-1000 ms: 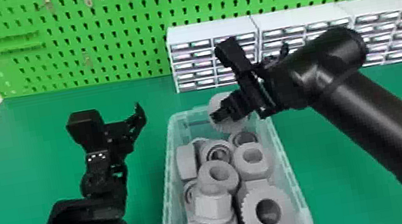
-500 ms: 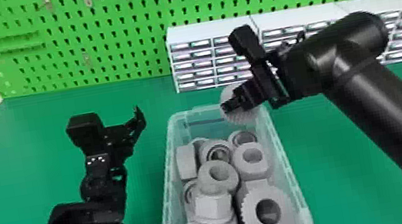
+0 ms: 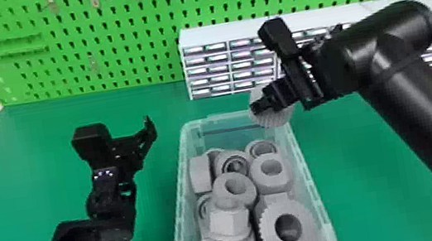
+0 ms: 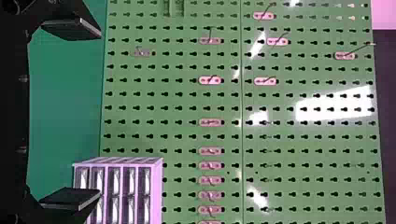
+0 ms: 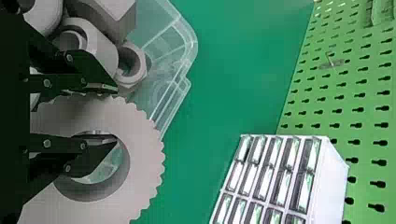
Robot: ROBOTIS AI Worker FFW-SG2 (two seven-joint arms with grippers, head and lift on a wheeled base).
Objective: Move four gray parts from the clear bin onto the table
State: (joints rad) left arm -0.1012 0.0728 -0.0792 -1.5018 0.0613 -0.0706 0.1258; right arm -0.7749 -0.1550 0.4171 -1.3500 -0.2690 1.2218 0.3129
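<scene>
R hand shifted right, clamped on 1 gear; L hand empty, wide open.

Bright, even light lay over the table. White glare patched the pegboard in the left wrist view, glints dotted the far drawers, and the right arm bore a soft sheen.

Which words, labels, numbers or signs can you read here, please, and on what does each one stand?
No text can be read.
Clear plastic bin: dark marks low on the near wall, too small and cut off to read.
White cabinet of small drawers: nothing legible.
</scene>
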